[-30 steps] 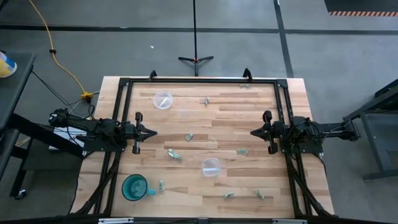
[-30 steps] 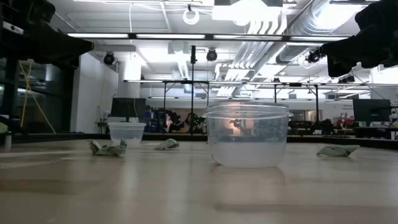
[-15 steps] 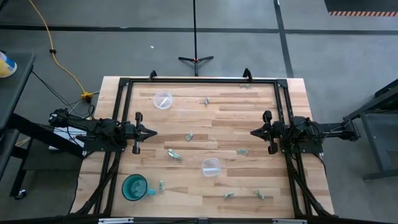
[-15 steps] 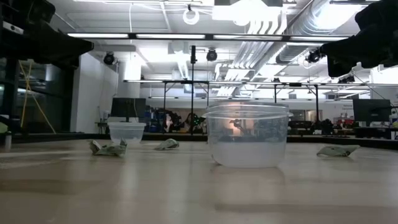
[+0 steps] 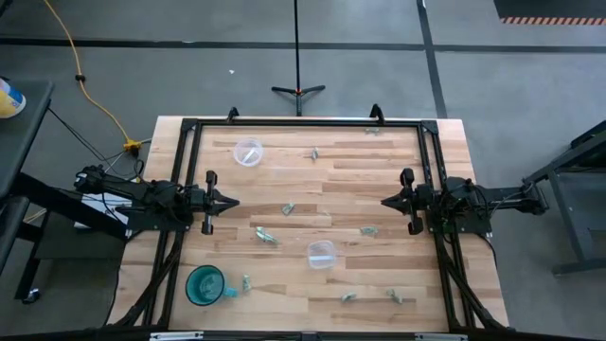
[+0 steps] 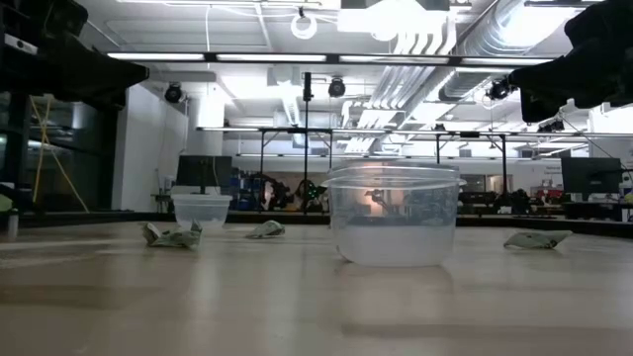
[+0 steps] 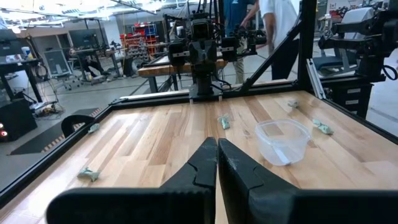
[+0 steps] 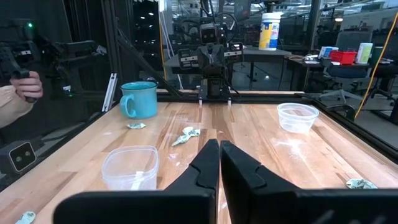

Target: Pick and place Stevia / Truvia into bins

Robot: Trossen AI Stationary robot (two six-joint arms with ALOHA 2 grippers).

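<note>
Several small pale green sachets lie flat and scattered on the wooden table, among them one (image 5: 288,209) near the middle, one (image 5: 265,236) to its near left and one (image 5: 368,230) to the right. One clear cup (image 5: 248,152) stands far left. The other clear cup (image 5: 321,254) stands near the middle (image 6: 394,214) and has a flat white strip across its bottom. My left gripper (image 5: 232,201) hovers slightly open at the left edge (image 7: 216,149). My right gripper (image 5: 385,201) hovers shut at the right edge (image 8: 219,149). Neither touches anything.
A teal handled cup (image 5: 204,284) stands near the table's near left corner. A black metal frame (image 5: 303,124) borders the table's far edge and sides. A person's hand (image 8: 25,84) shows beyond the table in the right wrist view.
</note>
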